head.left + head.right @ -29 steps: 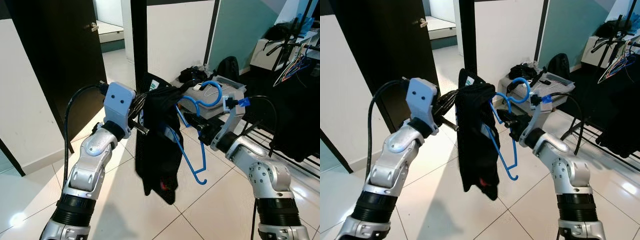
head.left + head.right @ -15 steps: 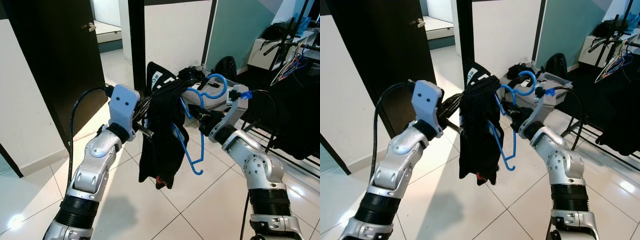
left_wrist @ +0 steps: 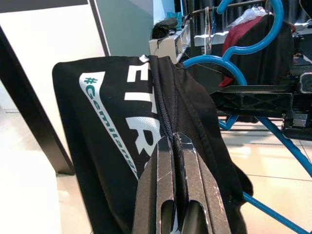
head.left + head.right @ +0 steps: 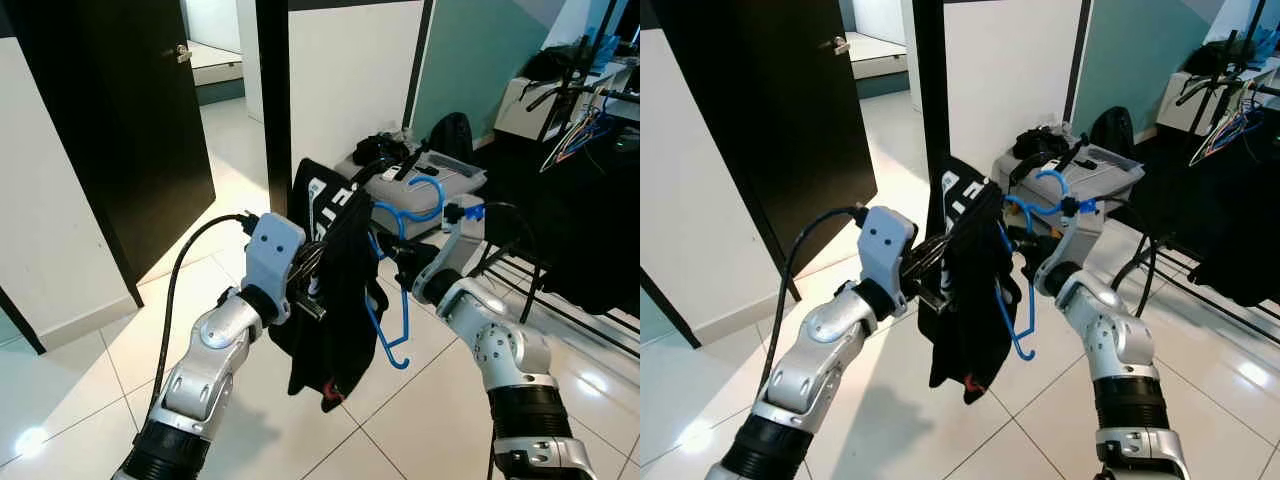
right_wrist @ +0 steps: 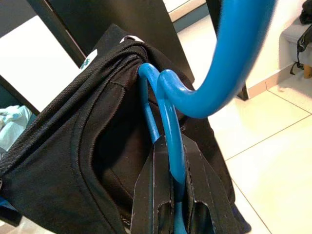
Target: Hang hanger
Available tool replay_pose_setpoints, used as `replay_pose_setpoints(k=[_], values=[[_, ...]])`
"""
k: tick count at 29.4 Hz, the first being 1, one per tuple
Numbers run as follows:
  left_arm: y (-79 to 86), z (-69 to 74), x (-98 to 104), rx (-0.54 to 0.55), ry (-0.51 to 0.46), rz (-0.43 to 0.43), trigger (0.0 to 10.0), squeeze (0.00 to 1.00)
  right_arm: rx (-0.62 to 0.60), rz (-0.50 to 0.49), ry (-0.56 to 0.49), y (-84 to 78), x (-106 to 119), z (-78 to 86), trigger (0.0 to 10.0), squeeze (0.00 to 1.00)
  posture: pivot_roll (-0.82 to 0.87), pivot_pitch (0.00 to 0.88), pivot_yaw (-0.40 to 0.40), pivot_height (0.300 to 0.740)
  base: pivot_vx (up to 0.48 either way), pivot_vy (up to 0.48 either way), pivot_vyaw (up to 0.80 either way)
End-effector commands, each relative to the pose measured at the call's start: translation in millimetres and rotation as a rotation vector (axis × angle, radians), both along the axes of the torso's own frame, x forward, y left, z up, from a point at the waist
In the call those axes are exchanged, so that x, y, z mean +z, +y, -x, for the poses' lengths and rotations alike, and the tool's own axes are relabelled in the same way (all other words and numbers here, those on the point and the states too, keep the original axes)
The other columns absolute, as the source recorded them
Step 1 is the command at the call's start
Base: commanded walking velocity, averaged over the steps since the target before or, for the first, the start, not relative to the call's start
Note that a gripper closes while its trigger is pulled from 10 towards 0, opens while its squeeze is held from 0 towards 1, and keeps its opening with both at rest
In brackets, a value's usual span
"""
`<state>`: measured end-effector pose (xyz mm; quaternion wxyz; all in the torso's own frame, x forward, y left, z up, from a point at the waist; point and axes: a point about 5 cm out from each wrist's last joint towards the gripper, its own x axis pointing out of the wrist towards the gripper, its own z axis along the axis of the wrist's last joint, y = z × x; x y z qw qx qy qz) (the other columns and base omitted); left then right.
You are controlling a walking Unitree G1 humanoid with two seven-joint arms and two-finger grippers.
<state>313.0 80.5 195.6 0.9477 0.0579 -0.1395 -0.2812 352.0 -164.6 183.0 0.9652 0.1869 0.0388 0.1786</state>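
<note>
Shirt point(image 4: 335, 300): pinched in closed left gripper point(image 3: 176, 146). Hanger point(image 4: 405, 215): clamped by right gripper point(image 5: 170, 161). Risk judged: shirt dragged off if grippers part before rack point(image 4: 560, 290) is reached.

On black garment point(image 3: 122, 126): teal "#Gemini…" down one stripe, white letters "ETR" partly readable beside it, remainder hidden in folds.

Two silver metal arms with black ribbed cuffs near the elbows. Pale blue plastic wrist housing point(image 4: 272, 250) with two small dark holes, looping black cable point(image 4: 185, 270) attached. Long black ridged fingers point(image 3: 168, 195) on each gripper.
</note>
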Motion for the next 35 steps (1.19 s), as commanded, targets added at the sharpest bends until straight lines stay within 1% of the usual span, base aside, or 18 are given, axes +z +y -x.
replay_pose_setpoints(k=[1,6,8,11,13,18,23,25,26,27,28,29,30,31,32,33,34,35], values=[[10.7,-0.2,-6,0.044,0.005,-0.013,10.0,0.0,-0.143,-0.002,-0.05,-23.8,6,-2.1,10.0,0.0,0.01,0.0,-0.032,0.74,0.0,0.0,0.0],[17.2,-4.7,1,0.101,-0.019,0.001,10.0,0.0,-0.134,0.016,-0.014,-22.1,-3,-1.8,10.0,0.0,0.01,0.0,-0.039,0.74,0.0,0.0,0.0],[19.6,-6.1,5,0.121,-0.029,0.013,10.0,0.0,-0.109,0.024,-0.01,-18.2,-4,-1.0,10.0,0.0,0.0,0.0,-0.036,0.74,0.0,0.0,0.0],[23.9,-7.7,16,0.145,-0.056,0.058,10.0,0.0,-0.036,0.086,0.02,-9.8,-10,2.8,10.0,0.0,-0.01,0.0,-0.031,0.74,0.0,0.0,0.0],[24.1,-7.8,26,0.136,-0.08,0.082,10.0,0.0,-0.02,0.116,0.046,-8.2,-17,5.2,10.0,0.0,-0.01,0.0,-0.027,0.74,0.0,0.0,0.0],[18.6,-7.0,32,0.105,-0.093,0.091,10.0,0.0,-0.026,0.128,0.043,-12.2,-17,4.1,10.0,0.0,-0.01,0.0,-0.023,0.74,0.0,0.0,0.0],[14.9,-5.8,31,0.085,-0.089,0.092,10.0,0.0,-0.095,0.065,0.011,-21.0,-7,-0.5,10.0,0.0,-0.01,0.0,-0.023,0.74,0.0,0.0,0.0],[13.8,-5.1,30,0.082,-0.086,0.09,10.0,0.0,-0.131,0.017,0.0,-25.4,-1,-3.0,10.0,0.0,-0.01,0.0,-0.022,0.74,0.0,0.0,0.0],[12.3,-4.2,29,0.073,-0.081,0.087,10.0,0.0,-0.162,-0.037,-0.027,-29.0,7,-5.1,10.0,0.0,-0.01,0.0,-0.022,0.74,0.0,0.0,0.0],[12.3,-4.2,29,0.073,-0.081,0.087,10.0,0.0,-0.162,-0.037,-0.027,-29.0,7,-5.1,10.0,0.0,-0.01,0.0,-0.022,0.74,0.0,0.0,0.0],[9.7,-2.7,27,0.049,-0.071,0.084,10.0,0.0,-0.187,-0.093,-0.064,-31.5,15,-6.7,10.0,0.0,-0.01,0.0,-0.022,0.74,0.0,0.0,0.0],[9.7,-2.7,27,0.049,-0.071,0.084,10.0,0.0,-0.187,-0.093,-0.064,-31.5,15,-6.7,10.0,0.0,-0.01,0.0,-0.022,0.74,0.0,0.0,0.0],[5.6,-0.5,24,0.01,-0.056,0.077,10.0,0.0,-0.191,-0.14,-0.096,-31.2,23,-7.2,10.0,0.0,-0.01,0.0,-0.02,0.74,0.0,0.0,0.0],[-1.6,3.3,19,-0.05,-0.028,0.063,10.0,0.0,-0.16,-0.143,-0.119,-26.3,27,-6.9,10.0,0.0,-0.01,0.0,-0.022,0.74,0.0,0.0,0.0],[-7.5,6.6,15,-0.1,-0.002,0.049,10.0,0.0,-0.125,-0.125,-0.132,-20.9,28,-6.1,10.0,0.0,-0.01,0.0,-0.022,0.74,0.0,0.0,0.0],[-7.5,6.6,15,-0.1,-0.002,0.049,10.0,0.0,-0.125,-0.125,-0.132,-20.9,28,-6.1,10.0,0.0,-0.01,0.0,-0.022,0.74,0.0,0.0,0.0],[-16.5,11.8,6,-0.16,0.026,0.005,10.0,0.0,-0.062,-0.106,-0.144,-11.1,28,-3.6,10.0,0.0,-0.01,0.0,-0.025,0.74,0.0,0.0,0.0],[-16.5,11.8,6,-0.16,0.026,0.005,10.0,0.0,-0.062,-0.106,-0.144,-11.1,28,-3.6,10.0,0.0,-0.01,0.0,-0.025,0.74,0.0,0.0,0.0]])
